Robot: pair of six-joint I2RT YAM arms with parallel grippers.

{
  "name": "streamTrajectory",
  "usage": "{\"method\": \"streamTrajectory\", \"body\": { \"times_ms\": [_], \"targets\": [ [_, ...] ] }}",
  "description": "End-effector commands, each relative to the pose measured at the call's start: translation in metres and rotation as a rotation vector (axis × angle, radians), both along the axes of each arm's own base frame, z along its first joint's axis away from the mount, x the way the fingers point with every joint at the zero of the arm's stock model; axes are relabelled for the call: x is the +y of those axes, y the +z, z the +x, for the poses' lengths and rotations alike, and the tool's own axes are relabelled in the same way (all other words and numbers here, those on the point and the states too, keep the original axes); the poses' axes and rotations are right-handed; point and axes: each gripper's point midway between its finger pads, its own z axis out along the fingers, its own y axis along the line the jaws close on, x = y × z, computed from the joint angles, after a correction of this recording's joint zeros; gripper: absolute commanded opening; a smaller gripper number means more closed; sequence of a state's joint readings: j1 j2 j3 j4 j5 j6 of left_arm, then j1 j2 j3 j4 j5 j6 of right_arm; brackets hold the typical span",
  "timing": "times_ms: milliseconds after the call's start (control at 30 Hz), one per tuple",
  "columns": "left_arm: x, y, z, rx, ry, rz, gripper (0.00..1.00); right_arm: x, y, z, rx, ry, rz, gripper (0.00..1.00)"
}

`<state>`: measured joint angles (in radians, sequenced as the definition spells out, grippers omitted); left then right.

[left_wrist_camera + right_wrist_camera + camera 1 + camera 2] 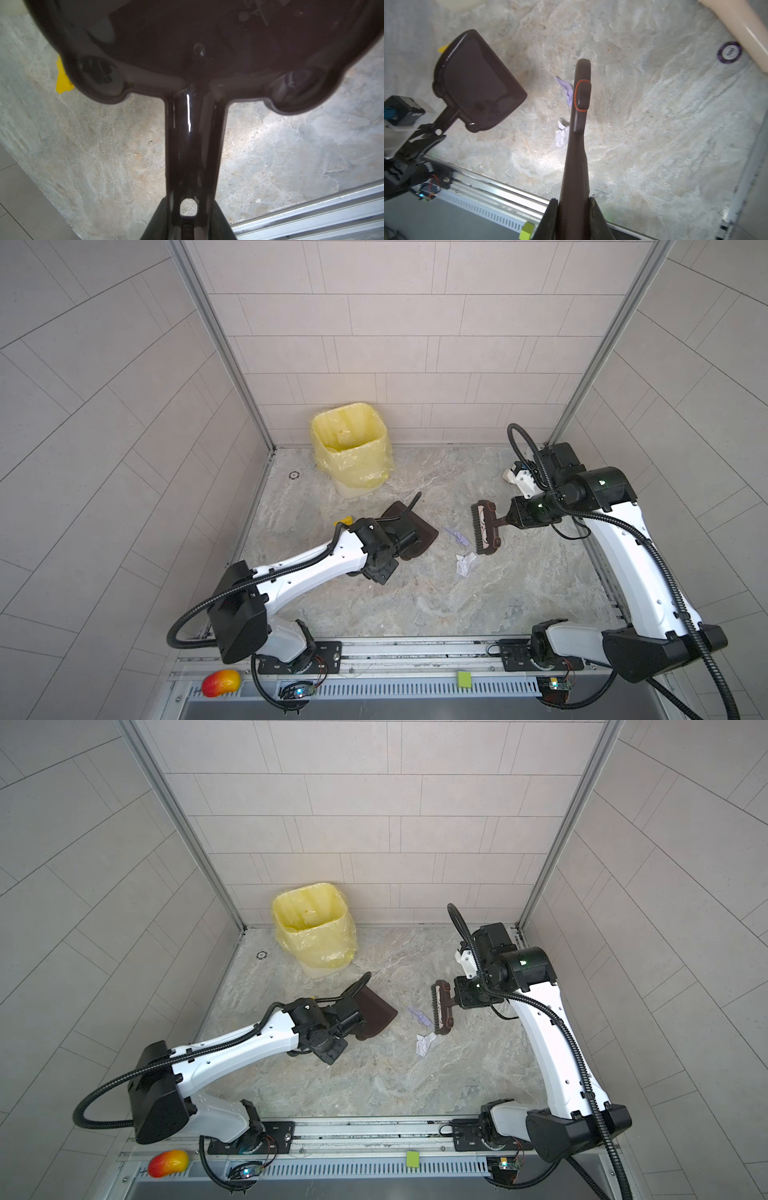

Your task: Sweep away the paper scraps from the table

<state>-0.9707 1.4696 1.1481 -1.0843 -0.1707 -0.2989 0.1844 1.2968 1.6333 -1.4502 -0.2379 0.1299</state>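
In both top views the left claw pinches the handle of a brown pan near the middle of the worktop. The pan's lip faces the right edge. The right claw is clamped on the handle of a brush, whose bristles face the pan. Between pan and brush lie a lilac scrap, just beside the bristles, and a white scrap, by the near end of the head. A yellow scrap peeps out behind the left arm, toward the left edge. A bin with a yellow liner stands at the far edge, and a chip lies near it toward the far left corner.

In the left wrist view the claw's fingers close on the handle. The pan's dark back fills the upper frame. The yellow scrap shows at the pan's rim, on the worktop.

In the right wrist view the right claw squeezes the brush from both sides. The lilac scrap touches the side of the head, and the white scrap lies just beside the neck. The left claw holds the pan tilted; I cannot tell whether its lip meets the worktop. A purple chip lies just beside a pale beige object.
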Motion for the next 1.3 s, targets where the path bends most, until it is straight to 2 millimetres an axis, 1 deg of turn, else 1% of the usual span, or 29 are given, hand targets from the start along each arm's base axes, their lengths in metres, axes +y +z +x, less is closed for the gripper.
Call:
{"method": "streamTrajectory", "body": {
  "times_ms": [0, 167, 300, 467, 633, 833, 967, 1100, 1267],
  "targets": [
    [-0.008, -0.012, -0.018, 0.040, -0.040, 0.026, 0.00, -0.024, -0.006, -0.006, 0.035, 0.043, -0.184, 0.00],
    [-0.021, -0.028, -0.041, 0.096, -0.140, 0.068, 0.00, -0.017, -0.018, 0.002, 0.075, 0.096, -0.250, 0.00],
    [-0.027, -0.036, -0.052, 0.120, -0.181, 0.069, 0.00, -0.010, -0.025, 0.009, 0.089, 0.123, -0.286, 0.00],
    [-0.034, -0.042, -0.062, 0.151, -0.214, 0.036, 0.00, -0.002, -0.032, 0.011, 0.107, 0.141, -0.282, 0.00],
    [-0.041, -0.049, -0.066, 0.172, -0.248, 0.026, 0.00, 0.004, -0.039, 0.009, 0.132, 0.156, -0.281, 0.00],
    [-0.048, -0.051, -0.066, 0.179, -0.268, 0.003, 0.00, 0.007, -0.052, 0.005, 0.178, 0.156, -0.292, 0.00],
    [-0.053, -0.054, -0.067, 0.188, -0.273, -0.016, 0.00, 0.018, -0.058, 0.000, 0.215, 0.185, -0.275, 0.00],
    [-0.052, -0.058, -0.067, 0.191, -0.275, -0.008, 0.00, 0.026, -0.061, -0.005, 0.241, 0.216, -0.278, 0.00],
    [-0.049, -0.064, -0.069, 0.209, -0.268, 0.008, 0.00, 0.030, -0.064, -0.011, 0.257, 0.236, -0.287, 0.00]
  ]
}}
